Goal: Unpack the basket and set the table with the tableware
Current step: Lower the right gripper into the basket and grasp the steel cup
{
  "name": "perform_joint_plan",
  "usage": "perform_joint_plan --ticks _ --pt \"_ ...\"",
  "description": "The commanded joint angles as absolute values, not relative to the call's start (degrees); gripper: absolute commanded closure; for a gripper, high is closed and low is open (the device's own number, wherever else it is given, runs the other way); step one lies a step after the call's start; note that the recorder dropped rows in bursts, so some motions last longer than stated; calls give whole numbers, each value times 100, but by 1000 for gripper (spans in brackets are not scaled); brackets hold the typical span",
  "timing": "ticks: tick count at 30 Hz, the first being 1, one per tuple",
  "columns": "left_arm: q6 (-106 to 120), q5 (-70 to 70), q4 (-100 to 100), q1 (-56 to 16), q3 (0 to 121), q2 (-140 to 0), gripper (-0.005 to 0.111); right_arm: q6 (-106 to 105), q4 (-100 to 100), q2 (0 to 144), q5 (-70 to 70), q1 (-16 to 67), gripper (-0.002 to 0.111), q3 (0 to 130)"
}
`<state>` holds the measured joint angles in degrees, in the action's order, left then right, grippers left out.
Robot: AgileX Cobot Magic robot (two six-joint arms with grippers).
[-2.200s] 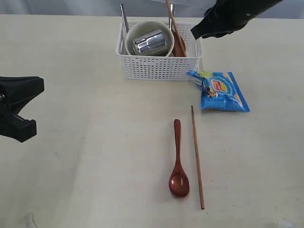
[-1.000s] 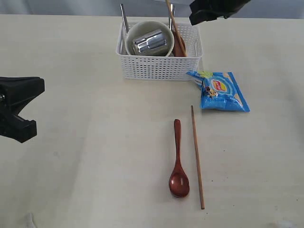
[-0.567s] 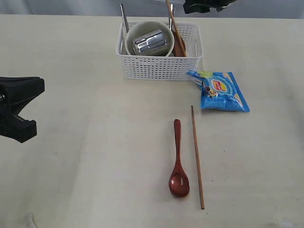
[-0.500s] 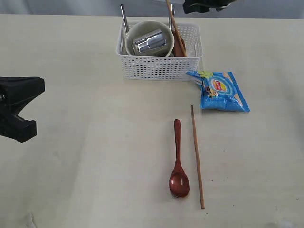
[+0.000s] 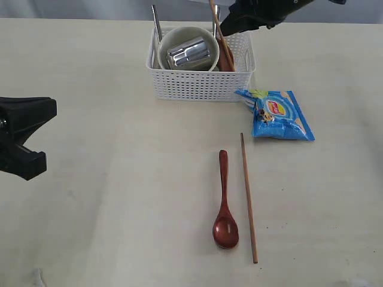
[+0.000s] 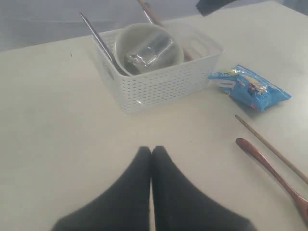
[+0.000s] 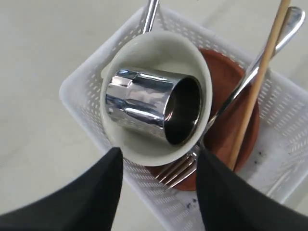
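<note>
The white basket point(image 5: 200, 84) stands at the back of the table point(image 5: 119, 179). In it a shiny steel cup point(image 7: 149, 103) lies on its side in the cream bowl point(image 7: 144, 53), beside the brown plate point(image 7: 226, 86), a fork point(image 7: 183, 173), a knife point(image 5: 156, 24) and a leaning chopstick point(image 7: 257, 82). My right gripper point(image 7: 159, 159) hovers open above the basket's far right part point(image 5: 230, 25), holding nothing. The wooden spoon point(image 5: 225, 203) and a second chopstick point(image 5: 248, 197) lie side by side on the table. My left gripper point(image 6: 151, 150) is shut and empty, far left point(image 5: 48, 110).
A blue chip bag point(image 5: 276, 113) lies on the table just right of the basket, near the top end of the lying chopstick. The basket's perforated wall point(image 7: 82, 96) rises round the bowl.
My right gripper rose almost out of the top of the exterior view, then came back down and further left over the basket. The left arm and the tableware have not moved.
</note>
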<state>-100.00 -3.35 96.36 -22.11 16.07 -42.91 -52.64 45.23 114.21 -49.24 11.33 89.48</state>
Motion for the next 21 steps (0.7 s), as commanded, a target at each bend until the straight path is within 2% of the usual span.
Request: perform_joint_plan --ticks 1,11,21 --pt "-10023 -330 9553 -2254 1580 -4273 107 -5340 4597 11406 -5041 1101 62 8993" --pt "-10009 -319 9553 -2254 1580 -4273 107 -6111 4710 11406 -4919 1101 62 8993" --pt "-10009 -279 9553 -2254 1580 -4273 107 -7161 5671 11613 -5107 1113 61 9100"
